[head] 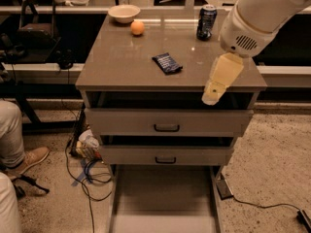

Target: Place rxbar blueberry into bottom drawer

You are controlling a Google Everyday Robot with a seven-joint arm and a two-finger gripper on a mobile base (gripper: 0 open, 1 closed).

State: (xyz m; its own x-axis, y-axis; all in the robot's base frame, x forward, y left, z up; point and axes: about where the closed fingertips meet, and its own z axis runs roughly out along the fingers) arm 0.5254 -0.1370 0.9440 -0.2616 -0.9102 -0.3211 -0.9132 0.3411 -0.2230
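Observation:
The rxbar blueberry is a small dark blue wrapped bar lying flat near the middle of the cabinet top. The bottom drawer is pulled out at floor level, a long shallow grey-beige tray. My arm comes in from the upper right. Its pale gripper hangs over the cabinet's front right edge, to the right of the bar and apart from it.
A dark drink can stands at the back right of the top. An orange and a white bowl sit at the back left. Two upper drawers with black handles are shut. A person's legs and cables are at the left.

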